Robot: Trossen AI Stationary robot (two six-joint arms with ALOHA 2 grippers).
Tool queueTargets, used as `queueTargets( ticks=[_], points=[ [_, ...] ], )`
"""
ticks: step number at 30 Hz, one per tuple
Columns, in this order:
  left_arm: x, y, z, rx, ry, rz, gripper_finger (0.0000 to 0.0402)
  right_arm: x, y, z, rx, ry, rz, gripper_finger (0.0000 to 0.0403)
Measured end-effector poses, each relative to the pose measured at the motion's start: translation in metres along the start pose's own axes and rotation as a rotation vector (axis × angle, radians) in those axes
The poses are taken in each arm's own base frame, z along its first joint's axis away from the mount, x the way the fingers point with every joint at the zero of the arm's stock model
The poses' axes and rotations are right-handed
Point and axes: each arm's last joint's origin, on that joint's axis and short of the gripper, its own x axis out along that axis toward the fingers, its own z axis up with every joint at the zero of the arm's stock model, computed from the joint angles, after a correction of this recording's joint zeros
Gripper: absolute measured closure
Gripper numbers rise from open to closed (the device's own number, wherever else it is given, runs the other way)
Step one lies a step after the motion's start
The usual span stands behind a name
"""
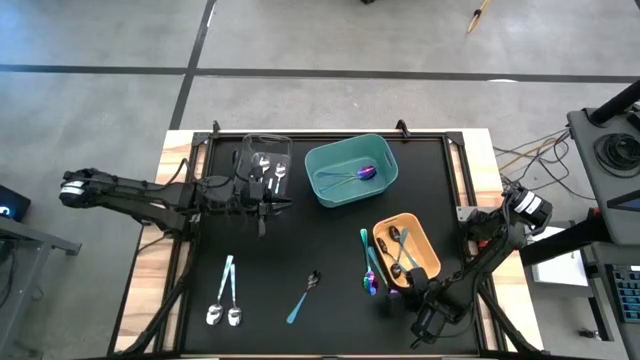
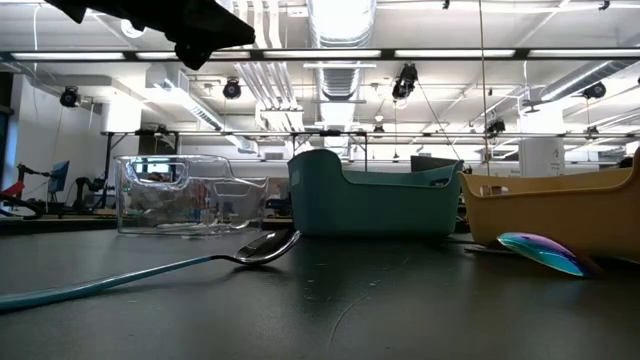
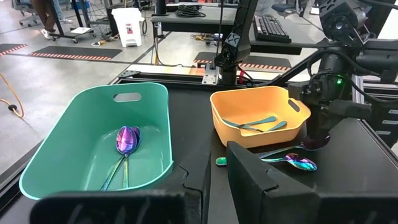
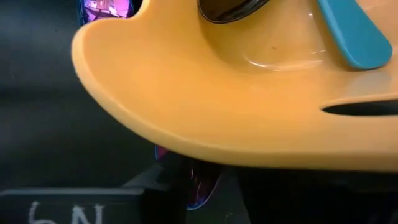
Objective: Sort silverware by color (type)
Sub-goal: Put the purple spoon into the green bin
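Two silver spoons [image 1: 225,300] lie at the front left, and more silver ones are in the clear bin [image 1: 267,160]. A dark spoon with a teal handle [image 1: 303,297] lies alone at the front middle. Iridescent spoons [image 3: 126,142] rest in the teal bin [image 1: 350,172]. Dark teal-handled spoons [image 1: 402,250] lie in the orange bin [image 1: 420,232]. More iridescent spoons [image 3: 292,160] lie on the mat beside that bin. My right gripper [image 1: 394,293] points steeply down at them, open around one. My left gripper [image 1: 262,212] hovers shut and empty near the clear bin. My right gripper comes down steeply beside the orange bin's near left corner. An iridescent spoon [image 4: 203,186] shows between its two dark fingers. The bin's rim hides which part of the spoon they are around. The spoon looks to lie on the mat.
The three bins stand across the far half of the black mat [image 1: 300,250]: clear on the left, teal in the middle, orange nearer on the right. The orange bin's rim [image 4: 217,124] overhangs right above my right gripper's fingers. Bare mat lies between the loose spoons at the front.
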Motion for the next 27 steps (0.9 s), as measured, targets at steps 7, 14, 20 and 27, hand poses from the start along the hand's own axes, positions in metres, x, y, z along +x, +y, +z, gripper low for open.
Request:
queueTargets(
  ticks=[7, 14, 20, 27],
  points=[
    [0.0000, -0.0001, 0.0001, 0.000, -0.001, 0.000, 0.0367, 0.0000, 0.0000, 0.0000, -0.014, 0.000, 0.001, 0.0329],
    [0.0000, -0.0001, 0.0006, -0.001, -0.006, -0.001, 0.0367, 0.0000, 0.0004, 0.0002, -0.033, -0.009, 0.009, 0.0366],
    [0.0000, -0.0001, 0.0007, -0.001, -0.007, -0.001, 0.0367, -0.0003, 0.0013, 0.0004, -0.043, -0.025, 0.024, 0.0380],
    [0.0000, -0.0001, 0.0007, -0.002, -0.007, -0.001, 0.0367, -0.0021, 0.0026, 0.0010, -0.052, -0.043, 0.049, 0.0394]
  ],
)
